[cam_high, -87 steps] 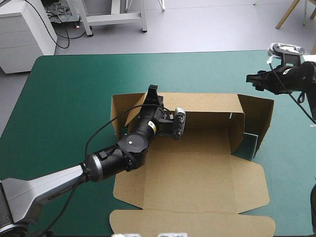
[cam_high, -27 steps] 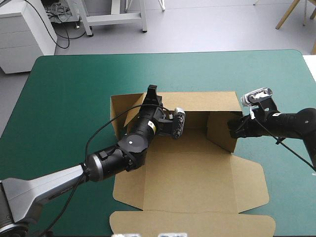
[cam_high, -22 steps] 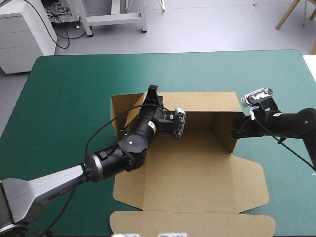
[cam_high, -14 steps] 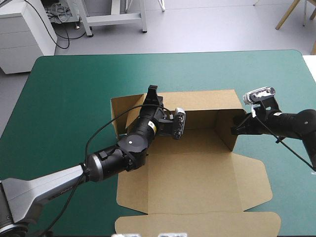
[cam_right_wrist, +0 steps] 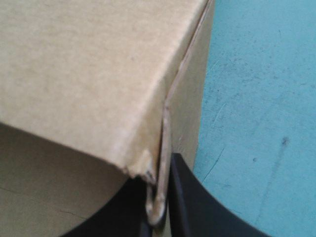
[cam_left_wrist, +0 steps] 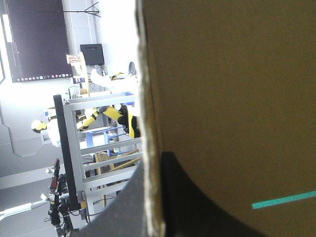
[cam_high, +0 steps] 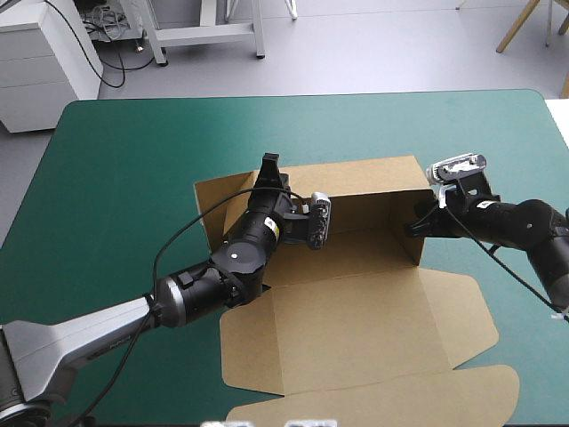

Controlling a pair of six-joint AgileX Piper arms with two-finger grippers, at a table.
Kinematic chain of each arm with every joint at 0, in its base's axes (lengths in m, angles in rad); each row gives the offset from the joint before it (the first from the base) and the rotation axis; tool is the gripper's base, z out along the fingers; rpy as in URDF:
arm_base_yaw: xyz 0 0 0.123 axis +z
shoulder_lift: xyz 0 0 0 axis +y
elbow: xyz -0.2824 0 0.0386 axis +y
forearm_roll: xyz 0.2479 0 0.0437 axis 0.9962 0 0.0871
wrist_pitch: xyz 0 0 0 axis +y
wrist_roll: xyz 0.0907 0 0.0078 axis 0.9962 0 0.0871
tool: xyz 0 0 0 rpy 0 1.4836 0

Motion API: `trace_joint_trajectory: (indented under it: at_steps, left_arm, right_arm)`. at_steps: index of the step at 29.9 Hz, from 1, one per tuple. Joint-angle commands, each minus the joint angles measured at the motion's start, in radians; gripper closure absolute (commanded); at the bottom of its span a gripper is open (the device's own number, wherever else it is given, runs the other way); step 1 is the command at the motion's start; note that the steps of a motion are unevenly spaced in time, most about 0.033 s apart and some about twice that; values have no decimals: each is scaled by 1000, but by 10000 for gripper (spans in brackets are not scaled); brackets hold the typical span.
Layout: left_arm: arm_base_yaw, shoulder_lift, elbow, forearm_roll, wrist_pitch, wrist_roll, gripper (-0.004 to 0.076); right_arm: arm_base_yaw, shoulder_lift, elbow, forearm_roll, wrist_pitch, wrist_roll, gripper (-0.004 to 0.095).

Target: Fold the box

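Since earlier the box point(cam_high: 356, 302) has skewed on the teal-green worktop point(cam_high: 124, 178), its flat lid swinging rightward. My left end effector point(cam_high: 269, 165) clamps the back wall, my right end effector point(cam_high: 415, 228) the folded-in right wall. I judge we're raising side walls; next calls for tucking them. My arm hides the left wall.
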Motion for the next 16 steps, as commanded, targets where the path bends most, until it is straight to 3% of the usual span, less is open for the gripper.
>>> trace_joint_trajectory:
  at_steps: [1,4,6,10,13,16]
  left_arm:
    - [-8,-33,-24,12,-11,-2,732]
    - [-8,-33,-24,12,-11,-9,707]
    - [-8,-33,-24,31,-11,-29,647]
    - [-8,-33,-24,100,-11,-175,434]
    - [-8,-33,-24,149,-11,-276,319]
    - [-8,-33,-24,174,-11,-353,302]
  right_arm:
    - [19,-1,-8,17,42,51,924]
    - [19,-1,-8,11,65,56,924]
    - [19,-1,-8,9,72,61,924]
    - [19,-1,-8,9,72,68,924]
    - [19,-1,-8,9,79,92,924]
    - [19,-1,-8,4,86,115,924]
